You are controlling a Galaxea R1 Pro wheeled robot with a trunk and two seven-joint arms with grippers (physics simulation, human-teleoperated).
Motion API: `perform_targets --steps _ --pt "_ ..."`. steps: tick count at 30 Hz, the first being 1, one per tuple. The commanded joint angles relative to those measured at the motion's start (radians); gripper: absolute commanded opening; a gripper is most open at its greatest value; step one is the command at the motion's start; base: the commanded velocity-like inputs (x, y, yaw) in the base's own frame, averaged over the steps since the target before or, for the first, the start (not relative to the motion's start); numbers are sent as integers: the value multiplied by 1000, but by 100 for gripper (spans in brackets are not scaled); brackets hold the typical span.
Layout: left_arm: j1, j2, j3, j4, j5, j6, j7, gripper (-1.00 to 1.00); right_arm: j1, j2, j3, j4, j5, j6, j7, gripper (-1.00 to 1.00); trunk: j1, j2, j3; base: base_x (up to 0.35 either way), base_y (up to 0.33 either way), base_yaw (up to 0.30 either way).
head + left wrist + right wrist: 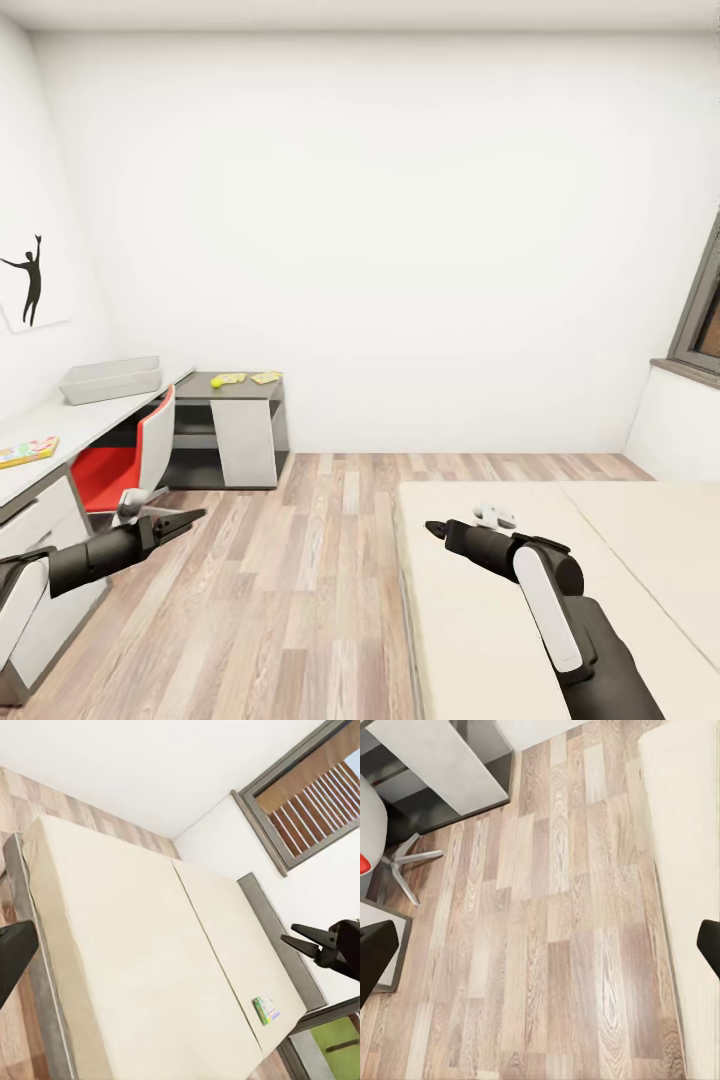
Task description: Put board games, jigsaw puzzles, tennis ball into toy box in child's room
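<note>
Red chair (105, 470), beige bed (142, 945), light grey toy box (110, 380), wood-plank floor (555, 945)

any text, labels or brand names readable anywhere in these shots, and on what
None can be read.
Board game on the table: bright printed cover, any lettering too small and blurred.
Board game on the bed: green-edged cover, print too small to read.
Two jigsaw puzzles on the dark corner section: coloured pieces, no text visible.
Wall picture: black silhouette figure, no words.
Toy box: plain grey, no label.

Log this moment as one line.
phase: in transit | both arms empty over wood plank floor and bed | shallow light grey toy box on light grey desk | one board game on beige bed
</note>
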Motion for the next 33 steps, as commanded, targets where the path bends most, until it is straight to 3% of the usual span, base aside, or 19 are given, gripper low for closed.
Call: perform_targets --steps 1,33 --pt "0 0 1 0 1 5 -2 100 0 0 0 -1 -10 3 -10 100 0 -1 -1 0 -292 0" --pt "0 0 1 0 1 5 -2 100 1 -2 -2 -1 -10 2 -6 100 0 -1 -1 0 -297 0"
